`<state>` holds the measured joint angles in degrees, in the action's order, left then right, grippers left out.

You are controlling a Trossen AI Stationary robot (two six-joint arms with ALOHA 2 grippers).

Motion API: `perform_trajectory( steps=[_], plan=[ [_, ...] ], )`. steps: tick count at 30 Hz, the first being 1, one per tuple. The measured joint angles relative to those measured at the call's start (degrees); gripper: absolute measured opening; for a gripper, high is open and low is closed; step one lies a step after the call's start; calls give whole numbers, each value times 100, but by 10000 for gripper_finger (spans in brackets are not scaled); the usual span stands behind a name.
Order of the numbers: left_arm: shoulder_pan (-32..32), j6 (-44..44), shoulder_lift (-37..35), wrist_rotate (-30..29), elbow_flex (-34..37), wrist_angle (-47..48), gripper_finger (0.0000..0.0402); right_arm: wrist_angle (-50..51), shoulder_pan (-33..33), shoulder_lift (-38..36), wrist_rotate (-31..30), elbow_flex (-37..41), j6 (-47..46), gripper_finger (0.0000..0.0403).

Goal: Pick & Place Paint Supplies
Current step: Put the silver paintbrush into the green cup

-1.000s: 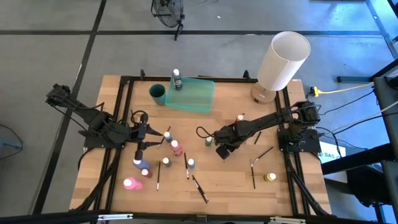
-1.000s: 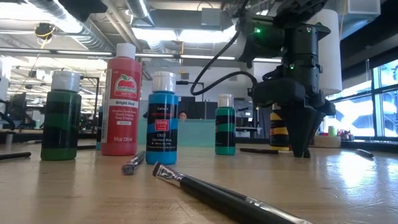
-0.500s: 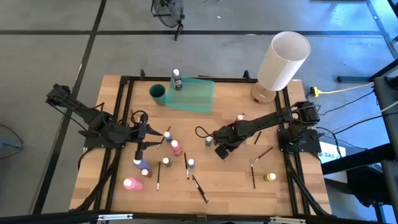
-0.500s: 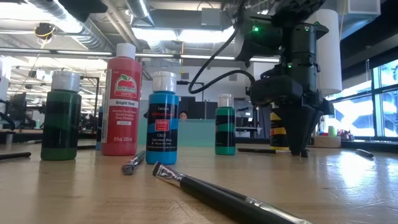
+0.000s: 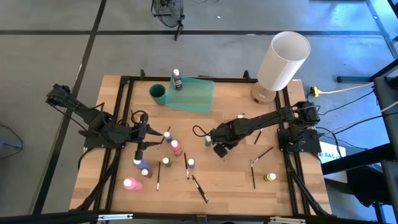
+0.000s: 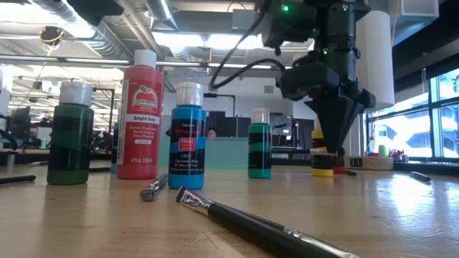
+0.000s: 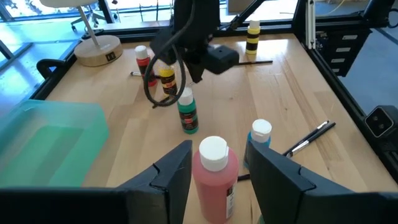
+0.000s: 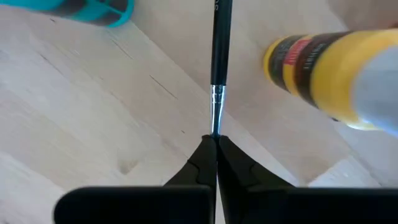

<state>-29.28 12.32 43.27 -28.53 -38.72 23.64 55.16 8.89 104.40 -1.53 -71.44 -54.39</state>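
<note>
Two claws: our right claw point(image 8: 216, 144) mid-table pinches a thin paintbrush point(image 8: 216, 68) by its tip, beside a yellow bottle point(image 8: 323, 70). Left claw point(image 7: 214, 165) hovers near the pink bottle point(image 7: 214, 180), fingers spread.

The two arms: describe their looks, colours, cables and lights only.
Both are dark, slim, jointed arms on black frames at the table's sides. The left gripper has two broad black fingers; the right gripper has black fingers tapering to a narrow tip. Black cables loop off each wrist, and green lights glow on the right arm.
</note>
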Motion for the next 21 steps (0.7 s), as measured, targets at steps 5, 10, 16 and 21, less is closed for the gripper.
perform_trajectory(
  steps=[5,10,16,21],
  plan=[
    [0,95,9,2,0,131,152,614,33,0,-415,-485,92,0],
    [0,193,153,-1,0,257,150,1132,51,-2,-1000,-1051,252,0],
    [1,-50,403,-44,0,165,152,1153,138,-5,-1817,-1701,705,0],
    [2,-274,645,-317,0,34,150,-10,166,-9,-1963,-1846,1621,0]
  ],
)
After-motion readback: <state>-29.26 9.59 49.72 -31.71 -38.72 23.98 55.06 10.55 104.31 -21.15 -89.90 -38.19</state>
